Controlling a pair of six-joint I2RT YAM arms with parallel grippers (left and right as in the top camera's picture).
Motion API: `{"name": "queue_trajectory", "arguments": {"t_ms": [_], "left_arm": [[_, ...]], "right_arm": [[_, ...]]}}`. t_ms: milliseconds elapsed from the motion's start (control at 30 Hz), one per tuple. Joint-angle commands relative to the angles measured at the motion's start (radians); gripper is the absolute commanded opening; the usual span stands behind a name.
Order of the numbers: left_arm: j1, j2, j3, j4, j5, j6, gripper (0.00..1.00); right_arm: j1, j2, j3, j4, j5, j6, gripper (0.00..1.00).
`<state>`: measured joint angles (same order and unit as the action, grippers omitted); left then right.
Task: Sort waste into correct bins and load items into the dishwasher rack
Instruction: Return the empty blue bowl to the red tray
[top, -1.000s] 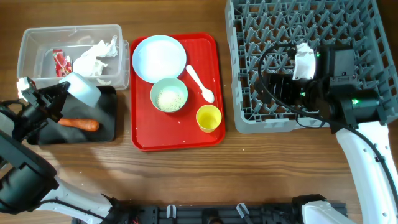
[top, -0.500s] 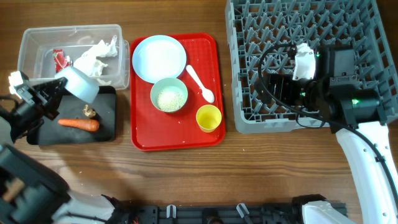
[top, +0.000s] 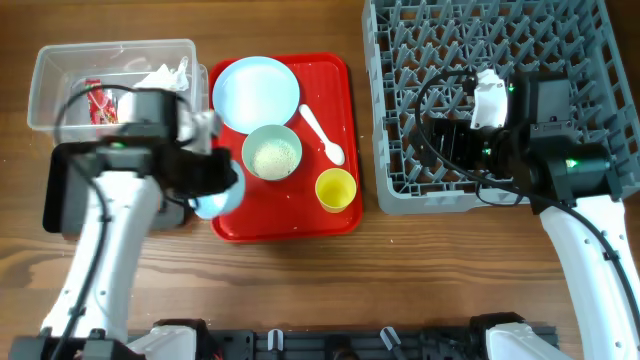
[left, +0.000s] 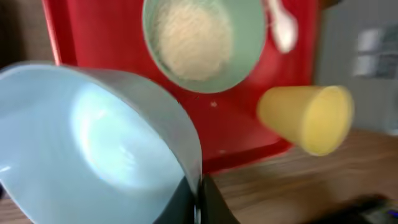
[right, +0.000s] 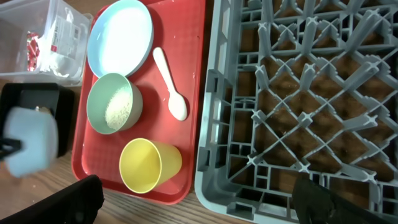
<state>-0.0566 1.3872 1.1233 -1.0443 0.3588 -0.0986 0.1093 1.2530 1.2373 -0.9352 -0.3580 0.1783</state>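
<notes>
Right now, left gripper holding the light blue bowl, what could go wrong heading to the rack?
1. The left gripper pinches the light blue bowl by its rim only; it could slip.
2. The green bowl of rice and the yellow cup sit between it and the rack; a low pass may knock them.
3. The right gripper hangs over the rack; the arms might collide.

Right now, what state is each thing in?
light blue bowl: empty, tilted, rim gripped by left claw
right claw: open above the dishwasher rack
pale green bowl: upright, holding rice
yellow cup: upright, empty
pale blue plate: flat, empty
clear tub: holds red wrapper and white tissue
dishwasher rack: no dishes visible
</notes>
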Motion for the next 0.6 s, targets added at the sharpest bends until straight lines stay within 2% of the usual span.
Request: {"name": "queue_trajectory", "arguments": {"t_ms": [0,100,200,300,367,433,500,567], "left_arm": [[-0.158,0.010,-0.104,0.085,-0.268,-0.192,0.04],[-0.263,0.020,-0.177,0.177,-0.370,-0.277,0.04],[-0.341,0.023,-0.245,0.287,-0.376,-0.277,0.04],[-0.393,0.023,-0.274,0.293,-0.376,-0.276,0.04],[-0.407,0.023,-0.280,0.284,-0.376,-0.276,0.12],[-0.406,0.023,-0.280,0.282,-0.375,-0.276,0.31],[-0.406,0.023,-0.244,0.269,-0.375,-0.274,0.45],[-0.406,0.023,-0.142,0.235,-0.375,-0.238,0.51]], "right_arm": [[-0.002,0.008,0.017,0.000,0.010,0.005,1.00],[-0.002,0.008,0.017,0.000,0.010,0.005,1.00],[-0.002,0.008,0.017,0.000,0.010,0.005,1.00],[-0.002,0.008,0.017,-0.005,0.010,0.005,1.00],[-0.002,0.008,0.017,-0.005,0.010,0.005,1.00],[-0.002,0.008,0.017,-0.005,0.010,0.005,1.00],[-0.002,0.008,0.017,-0.005,0.010,0.005,1.00],[-0.002,0.008,0.017,-0.005,0.010,0.005,1.00]]}}
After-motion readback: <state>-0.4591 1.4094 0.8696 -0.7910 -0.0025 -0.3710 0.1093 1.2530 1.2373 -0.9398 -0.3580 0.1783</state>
